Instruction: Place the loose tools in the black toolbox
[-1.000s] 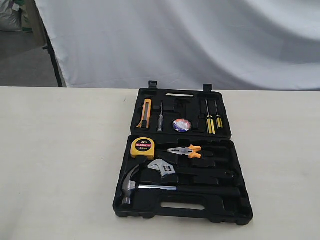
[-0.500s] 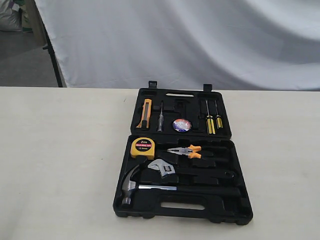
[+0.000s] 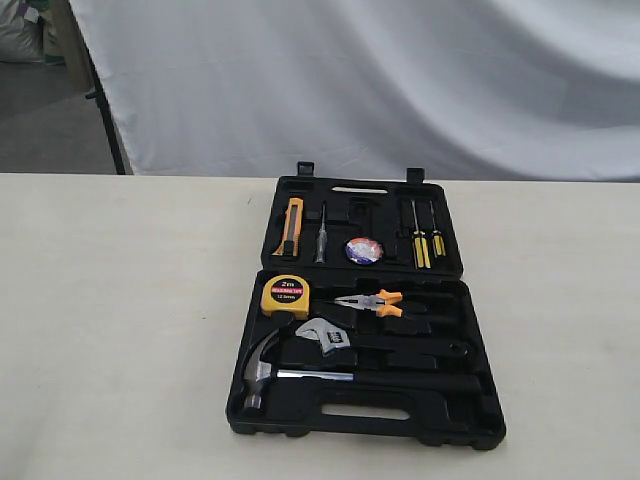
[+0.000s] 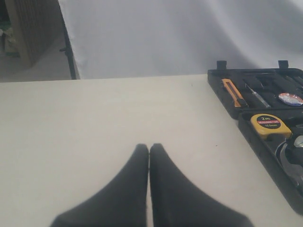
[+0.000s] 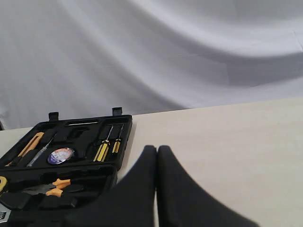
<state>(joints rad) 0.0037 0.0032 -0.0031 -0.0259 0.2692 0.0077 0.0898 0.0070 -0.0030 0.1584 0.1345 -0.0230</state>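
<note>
The black toolbox (image 3: pixel 470 300) lies open on the table. A blue-purple tape roll (image 3: pixel 364 250) sits in its far half. In the near half, the silver adjustable wrench (image 3: pixel 325 336) and the claw hammer (image 3: pixel 262 372) rest in their recesses. No arm shows in the exterior view. My left gripper (image 4: pixel 149 148) is shut and empty over bare table, to the left of the toolbox (image 4: pixel 246 123), with the tape roll (image 4: pixel 290 98) at the view's edge. My right gripper (image 5: pixel 156 149) is shut and empty to the right of the toolbox (image 5: pixel 124 124), nearest the yellow-handled screwdrivers.
A yellow tape measure (image 3: pixel 285 296), orange-handled pliers (image 3: pixel 375 302), an orange utility knife (image 3: pixel 291 224), a test pen (image 3: pixel 320 240) and two yellow-handled screwdrivers (image 3: pixel 426 243) also lie in the case. A white cloth backdrop (image 3: pixel 380 80) hangs behind the beige table (image 3: pixel 120 300).
</note>
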